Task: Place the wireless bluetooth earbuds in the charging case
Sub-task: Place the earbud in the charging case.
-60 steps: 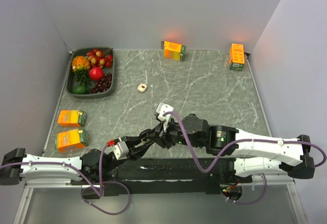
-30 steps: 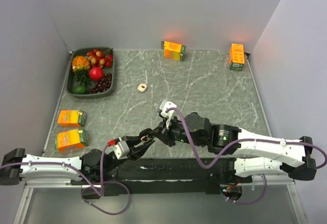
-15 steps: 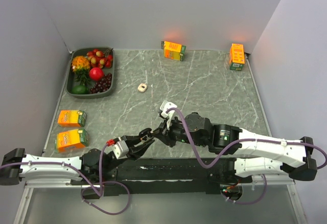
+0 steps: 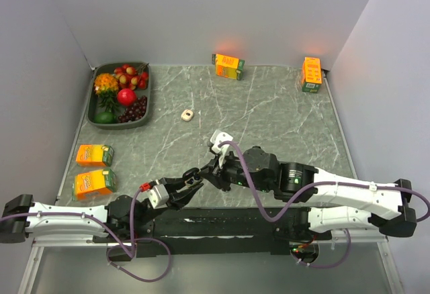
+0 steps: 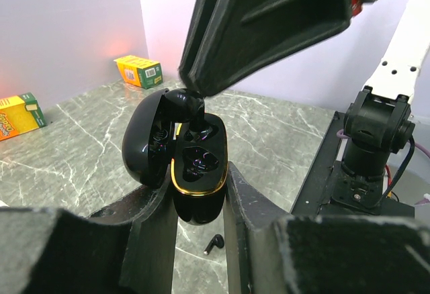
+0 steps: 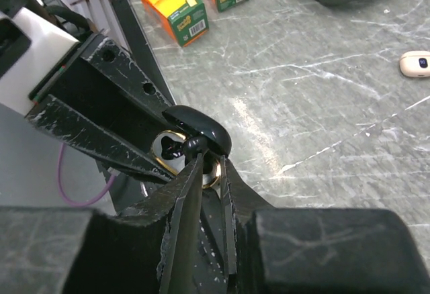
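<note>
My left gripper point(image 5: 199, 190) is shut on the black charging case point(image 5: 199, 166), which has a gold rim and its lid open; the pair shows near the table's front edge in the top view point(image 4: 190, 180). My right gripper point(image 6: 208, 163) is shut on a black earbud point(image 6: 195, 145) and holds it at the case's open top. That earbud also shows in the left wrist view point(image 5: 188, 103) at the case's far socket. A second black earbud point(image 5: 213, 243) lies on the table below the case. A small whitish piece point(image 4: 187, 114) lies mid-table.
A grey fruit tray point(image 4: 97, 116) stands at the back left. Two orange juice cartons point(image 4: 94, 154) point(image 4: 94, 182) lie at the left edge, and two more point(image 4: 228, 66) point(image 4: 311, 74) stand at the back. The black base rail point(image 4: 222, 221) runs along the near edge.
Over two seconds only my right gripper shifted slightly right and away from the near edge, both staying together at the case. In the last half second almost nothing moved.
</note>
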### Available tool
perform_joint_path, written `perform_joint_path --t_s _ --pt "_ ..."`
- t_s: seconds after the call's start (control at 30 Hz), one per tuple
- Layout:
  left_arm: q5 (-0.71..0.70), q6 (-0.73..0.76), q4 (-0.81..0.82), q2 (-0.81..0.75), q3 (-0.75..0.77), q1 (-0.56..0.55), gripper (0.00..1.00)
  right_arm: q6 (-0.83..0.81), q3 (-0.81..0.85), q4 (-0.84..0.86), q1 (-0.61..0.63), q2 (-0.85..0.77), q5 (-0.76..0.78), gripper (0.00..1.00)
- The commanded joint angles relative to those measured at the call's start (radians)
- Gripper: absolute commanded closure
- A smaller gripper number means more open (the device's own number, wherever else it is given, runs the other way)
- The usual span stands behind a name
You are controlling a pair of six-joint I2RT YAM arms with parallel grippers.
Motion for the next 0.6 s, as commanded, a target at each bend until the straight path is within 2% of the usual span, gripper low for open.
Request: perform_joint_path --t_s 0.0,0.37,0.57 --pt "0.001 -0.008 0.048 -0.010 0.040 -0.005 0.99 -0.022 0.062 0.047 -0.006 0.017 0.002 0.76" --pt "0.002 -0.014 0.039 -0.030 0.034 -0.005 0.99 -0.026 0.083 0.044 -0.015 0.049 -0.013 0.77" --pt "0.001 -0.013 0.036 -0.035 0.032 -0.005 0.99 -0.029 0.078 0.044 -0.014 0.054 -0.070 0.77"
